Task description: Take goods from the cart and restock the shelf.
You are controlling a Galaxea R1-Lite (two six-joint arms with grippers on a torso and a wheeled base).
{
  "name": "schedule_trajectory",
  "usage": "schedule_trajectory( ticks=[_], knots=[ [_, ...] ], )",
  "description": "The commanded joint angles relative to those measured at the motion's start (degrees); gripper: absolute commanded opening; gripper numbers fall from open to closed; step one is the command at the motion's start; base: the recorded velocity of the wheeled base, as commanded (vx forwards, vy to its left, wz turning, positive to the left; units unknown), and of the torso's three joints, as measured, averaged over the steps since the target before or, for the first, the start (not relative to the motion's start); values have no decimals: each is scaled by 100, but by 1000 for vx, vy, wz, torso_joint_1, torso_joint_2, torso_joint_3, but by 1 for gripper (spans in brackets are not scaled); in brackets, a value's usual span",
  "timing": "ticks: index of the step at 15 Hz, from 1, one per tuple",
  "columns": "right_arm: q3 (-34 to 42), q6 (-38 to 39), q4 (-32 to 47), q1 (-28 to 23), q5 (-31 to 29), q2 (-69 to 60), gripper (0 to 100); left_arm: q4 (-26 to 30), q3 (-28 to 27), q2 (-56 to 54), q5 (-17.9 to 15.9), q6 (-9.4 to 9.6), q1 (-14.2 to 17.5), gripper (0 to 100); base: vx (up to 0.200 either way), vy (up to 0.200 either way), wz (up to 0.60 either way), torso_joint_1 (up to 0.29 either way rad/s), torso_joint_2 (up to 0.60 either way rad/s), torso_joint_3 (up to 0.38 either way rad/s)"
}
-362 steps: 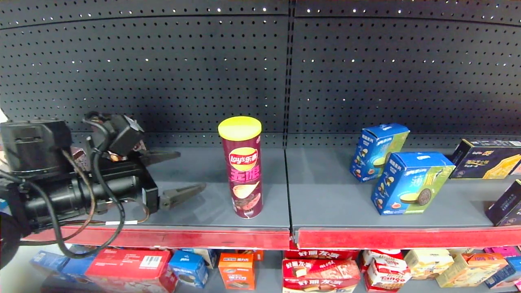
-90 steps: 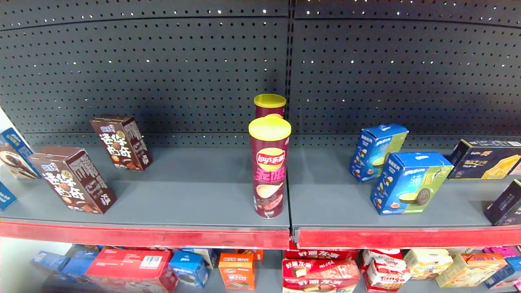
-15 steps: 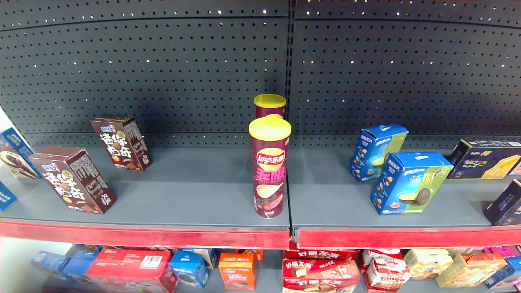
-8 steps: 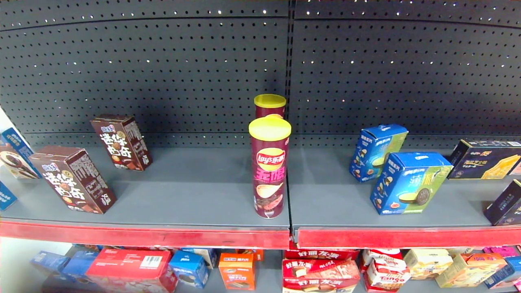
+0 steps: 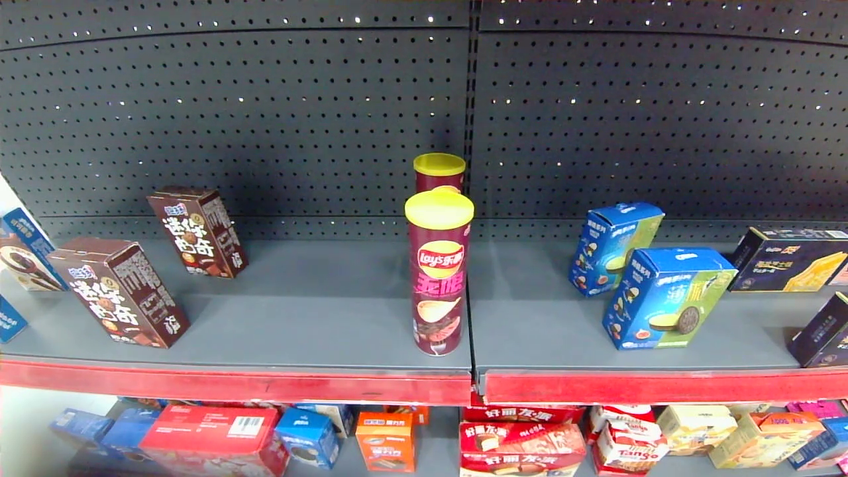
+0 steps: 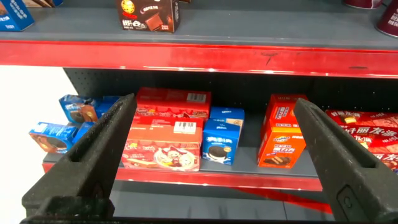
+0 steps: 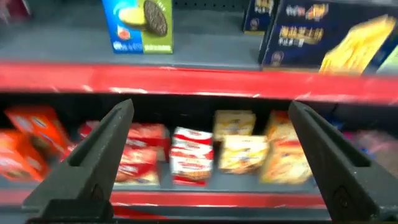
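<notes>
Both tools are empty, so what matters to me is where the free shelf lies from each arm. The left gripper [image 6: 213,101] has its fingers spread wide with nothing between them. It sits in front of the unit, lower than the red lip [image 6: 205,56], looking into the lower tier at a red box [image 6: 165,134]. The right gripper [image 7: 210,104] is just as wide and just as bare, also below the lip, before the right panel and under a blue box [image 7: 138,25]. On the shelf [image 5: 311,318] two cans are in place. The front can [image 5: 438,271] stands upright near the front edge, just left of the seam between the panels. The rear can [image 5: 438,171] stands straight behind it, near the pegboard [image 5: 265,119]. Their long axes are vertical. Brown boxes [image 5: 120,291] stand well to the left and blue boxes [image 5: 666,298] stand on the right panel. The widest bare stretch lies between the brown boxes and the cans, so I judge the left arm the nearer one for the next item, which has yet to be fetched from the cart. Whichever arm carries it must rise over the lip and go in level. Headroom looks generous, and the flat grey deck should take an upright can steadily.
</notes>
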Motion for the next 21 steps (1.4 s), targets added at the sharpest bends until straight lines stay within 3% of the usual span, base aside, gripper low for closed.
schedule_trajectory(
  ticks=[1, 5, 7, 10, 14, 16, 17, 21],
  knots=[
    [5, -112, -6, 7, 86, -2, 100, 0, 0, 7, 2, -2, -1, 100, 0, 0, 0, 0, 0, 0],
    [5, 38, -23, 7, -213, -2, 100, 0, -9, 7, 2, -2, -1, 100, 0, 0, 0, 0, 0, 0],
    [5, 626, -15, 7, -599, -2, 100, 0, 0, 7, 2, -2, -1, 100, 0, 0, 0, 0, 0, 0],
    [5, 1048, -23, 7, -626, -2, 100, 0, 0, 7, 2, -2, -1, 100, 0, 0, 0, 0, 0, 0],
    [5, 952, -32, 7, -564, -2, 100, 0, 0, 7, 2, -2, -1, 100, 0, 0, 0, 0, 0, 0],
    [5, 873, 65, 7, -151, -2, 100, 0, 0, 7, 2, -2, -1, 100, 0, 0, 0, 0, 0, 0],
    [5, 714, 469, 7, 77, -2, 100, 0, 0, 7, 11, -2, -1, 100, 0, 0, 0, 0, 0, 0],
    [5, 618, 390, 7, 200, -2, 100, 0, 0, 7, 2, -2, -1, 100, 0, 0, 0, 0, 0, 0]
  ],
)
